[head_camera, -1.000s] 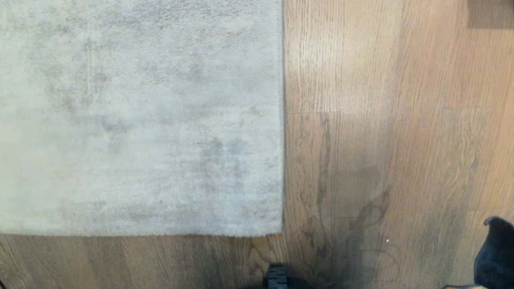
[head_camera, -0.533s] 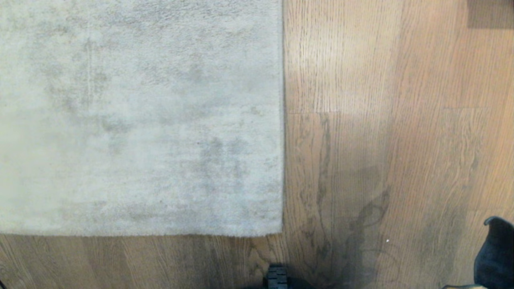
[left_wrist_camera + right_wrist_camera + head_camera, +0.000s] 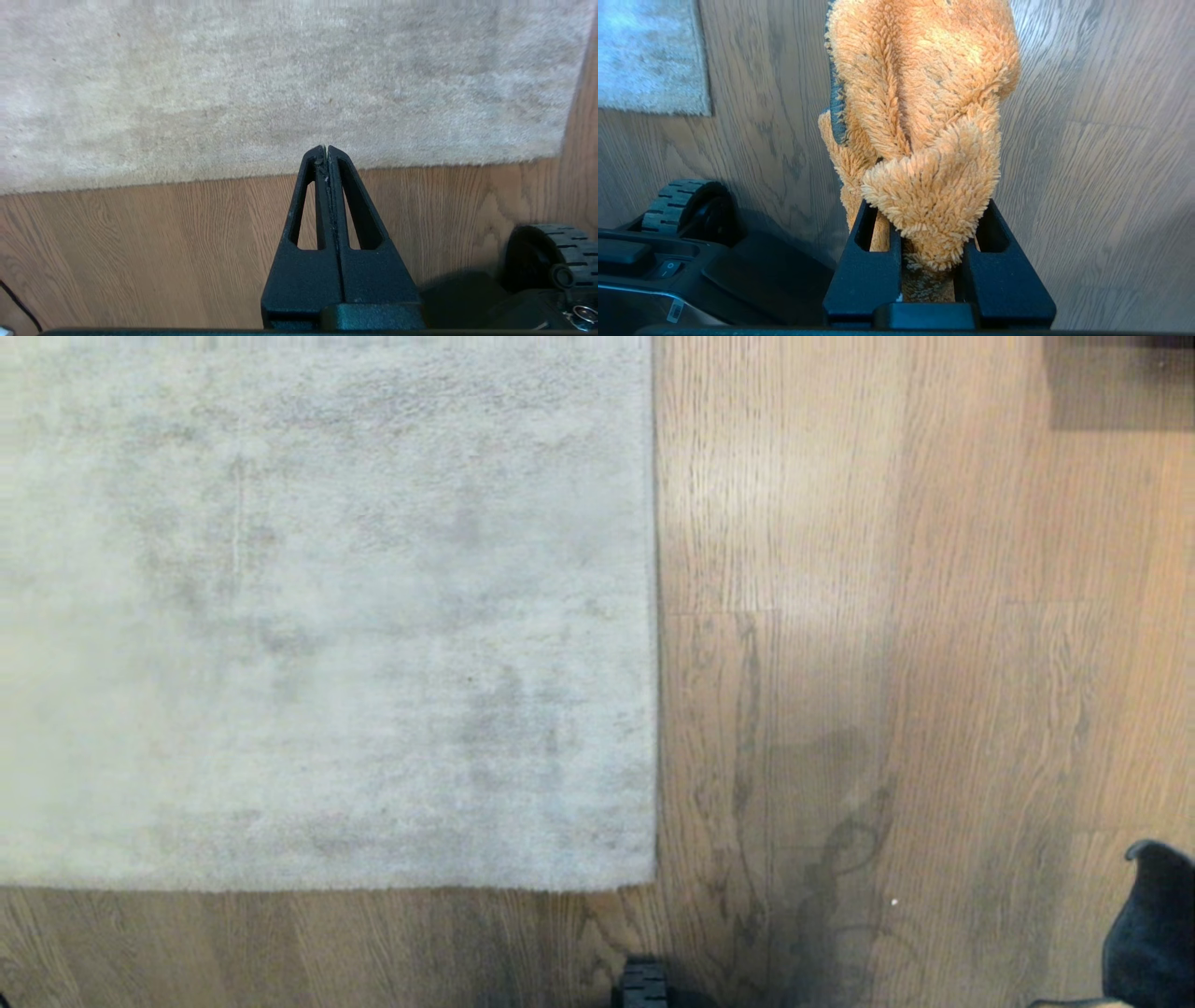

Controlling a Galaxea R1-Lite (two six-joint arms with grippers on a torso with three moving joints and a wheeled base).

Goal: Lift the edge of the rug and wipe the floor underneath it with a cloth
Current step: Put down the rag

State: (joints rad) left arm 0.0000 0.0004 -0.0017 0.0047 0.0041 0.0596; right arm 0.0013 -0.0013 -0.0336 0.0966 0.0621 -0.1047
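We look down on the rug [image 3: 327, 616], which lies flat on the floor [image 3: 934, 663] and fills the left and middle of the head view. Its right rug edge [image 3: 656, 616] runs straight away from us, and its near border meets it at a square corner [image 3: 652, 882] low in the view. Nothing lifts the rug; both borders sit flush on the planks. Neither arm reaches into the head view; only a ribbed black wheel [image 3: 642, 985] of our base shows at the bottom, with a dark rounded shape at the lower right corner that we cannot identify. A darker patch [image 3: 1116, 383] sits at the far right top. In the left wrist view our left gripper [image 3: 326, 151] has its fingers pressed together with nothing between them, its tip hanging over the rug's near border, above the planks, not touching the pile as far as we can tell. In the right wrist view our right gripper [image 3: 931, 224] pinches the cloth [image 3: 924, 107], an orange fuzzy bundle bunched between the fingers and sticking out past them, held above bare floor, well apart from the rug corner, with the base's wheel beside it.
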